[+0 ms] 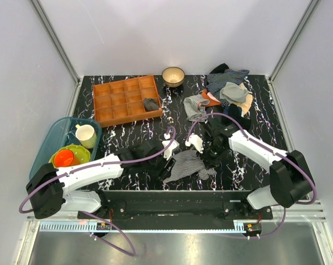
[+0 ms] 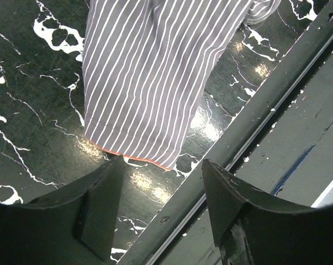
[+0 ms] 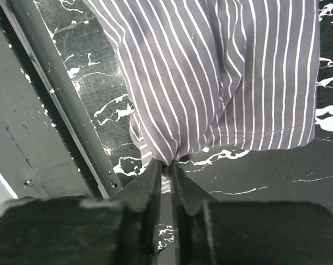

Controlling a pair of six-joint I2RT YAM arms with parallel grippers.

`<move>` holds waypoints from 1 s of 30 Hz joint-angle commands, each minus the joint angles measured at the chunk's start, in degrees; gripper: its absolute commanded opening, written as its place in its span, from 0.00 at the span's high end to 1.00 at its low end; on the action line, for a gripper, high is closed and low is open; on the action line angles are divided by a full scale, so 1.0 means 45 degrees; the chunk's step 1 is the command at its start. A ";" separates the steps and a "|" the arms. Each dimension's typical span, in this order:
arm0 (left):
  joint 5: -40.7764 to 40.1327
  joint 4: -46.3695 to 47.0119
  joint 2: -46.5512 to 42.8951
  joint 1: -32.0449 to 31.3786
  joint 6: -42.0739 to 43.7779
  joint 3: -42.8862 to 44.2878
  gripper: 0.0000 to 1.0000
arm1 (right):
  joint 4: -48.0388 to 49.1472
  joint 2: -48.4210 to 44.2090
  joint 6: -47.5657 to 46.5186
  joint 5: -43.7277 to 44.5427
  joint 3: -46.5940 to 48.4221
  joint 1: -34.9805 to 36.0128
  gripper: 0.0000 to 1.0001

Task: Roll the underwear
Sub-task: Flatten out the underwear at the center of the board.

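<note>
Nearest, along the front edge of the dark marbled table [image 1: 127, 135], runs a grey metal rail [image 2: 249, 132]. Just past it the left gripper [image 2: 163, 163] points down at the tabletop with its fingers spread wide and nothing between them. The hem of the underwear [image 1: 185, 164] (a thin orange line runs along it here) lies just ahead of the fingertips.

The right gripper [image 3: 167, 164] comes in at the garment's other near corner. Its jaws are almost together, only a slit apart, and a pucker of the hem is gathered into their tips. The striped grey-and-white cloth fans out from that pinch and lies mostly flat on the table, between the two grippers and close to the front edge.

Farther back on the left, a blue bin [image 1: 56, 138] holds a cup [image 1: 86, 135] and a green plate [image 1: 78, 154]. Beyond that sits an orange compartment tray [image 1: 122, 99] with a dark grey bundle [image 1: 151, 104] in one of its right-hand cells. At the rear stand a bowl [image 1: 173, 75] and, to the right, a pile of clothes [image 1: 230, 88].
</note>
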 commanded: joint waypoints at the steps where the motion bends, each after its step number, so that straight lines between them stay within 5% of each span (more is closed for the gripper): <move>1: 0.0629 0.0756 0.0446 -0.0040 -0.0222 0.0449 0.37 | -0.0213 -0.0359 0.0085 -0.0396 0.0412 0.0078 0.92; 12: -0.2825 0.0757 0.2516 -0.1719 -0.0476 0.0409 0.44 | 0.0177 -0.0496 0.0553 -0.0865 0.0256 0.0078 0.97; 17: -0.3355 0.0777 0.3044 -0.1739 -0.0262 0.0761 0.89 | 0.0119 -0.0730 0.0632 -0.0865 0.0333 -0.0059 0.97; 20: -0.3394 0.0601 0.2889 -0.1739 0.0011 0.0917 1.00 | 0.0002 -0.0867 0.0613 -0.0787 0.0489 -0.0117 0.97; 30: -0.3279 -0.2031 0.0000 -0.0589 0.1163 0.3142 1.00 | -0.2260 -0.0965 -0.0071 0.0364 0.4797 -0.0235 0.98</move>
